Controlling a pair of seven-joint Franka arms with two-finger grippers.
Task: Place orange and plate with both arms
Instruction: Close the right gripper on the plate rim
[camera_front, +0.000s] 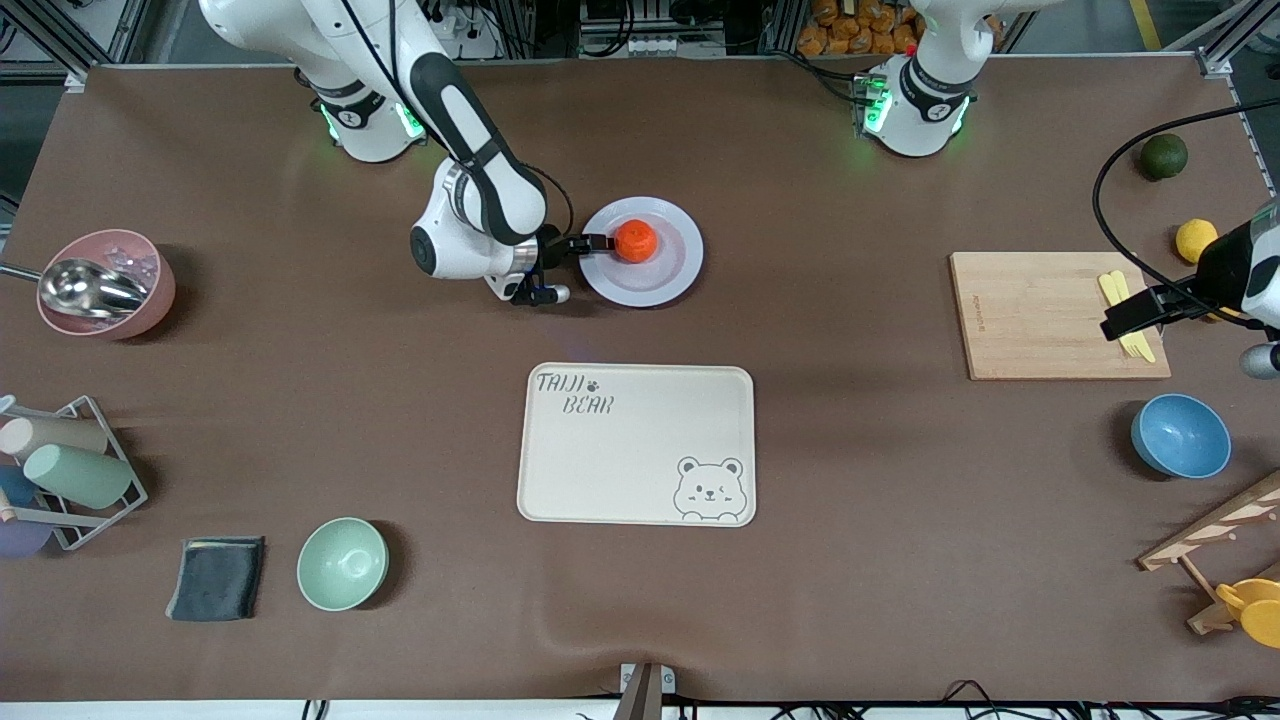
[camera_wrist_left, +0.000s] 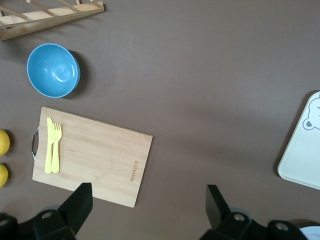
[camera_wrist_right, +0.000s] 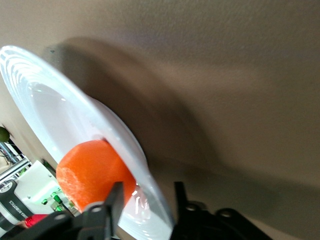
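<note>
Plainly, we see the right gripper (camera_front: 597, 243) at the nine o'clock edge of the plate (camera_front: 668, 283), a pale lavender-white disc carrying the bright, slightly flattened orange (camera_front: 635, 240), farther from the camera than the bear-print tray (camera_front: 600, 470). Its wrist view alone shows fingers (camera_wrist_right: 111, 207) straddling the rim, not yet pinching it. Over the cutting board (camera_front: 1030, 320), the left gripper (camera_wrist_left: 147, 200) waits, fingers spread.

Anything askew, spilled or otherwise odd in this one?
Nothing spilled or damaged. The orange sits on the plate, and the right end effector has its fingers astride the plate's rim. The left end effector hangs open over the cutting board.
</note>
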